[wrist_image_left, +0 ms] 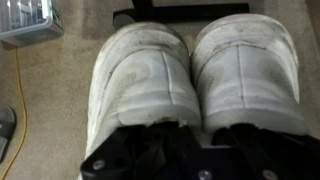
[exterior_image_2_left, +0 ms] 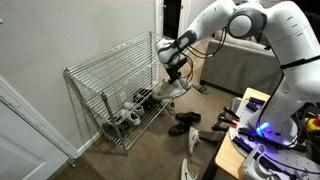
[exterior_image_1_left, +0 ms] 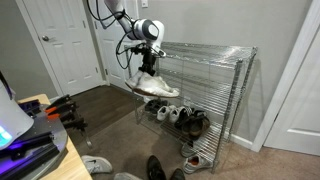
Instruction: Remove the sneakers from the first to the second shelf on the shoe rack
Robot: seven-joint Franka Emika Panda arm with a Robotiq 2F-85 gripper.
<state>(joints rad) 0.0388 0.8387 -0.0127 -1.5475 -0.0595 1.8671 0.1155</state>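
Note:
A pair of white sneakers (exterior_image_1_left: 158, 87) hangs from my gripper (exterior_image_1_left: 148, 68) in the air beside the far end of the wire shoe rack (exterior_image_1_left: 215, 70), about level with its middle shelf. It shows in both exterior views; the sneakers (exterior_image_2_left: 167, 91) hang below the gripper (exterior_image_2_left: 171, 70) next to the rack (exterior_image_2_left: 110, 85). In the wrist view both sneakers (wrist_image_left: 190, 75) fill the frame, toes pointing away, with my black fingers (wrist_image_left: 190, 150) shut on their inner collars.
Several shoes (exterior_image_1_left: 180, 117) sit on the rack's bottom shelf. Black shoes (exterior_image_1_left: 155, 167) and two white ones (exterior_image_1_left: 97, 163) lie on the carpet. A white door (exterior_image_1_left: 65, 45) stands behind the arm. A table with equipment (exterior_image_1_left: 30, 140) is nearby. A grey couch (exterior_image_2_left: 240, 65) stands behind.

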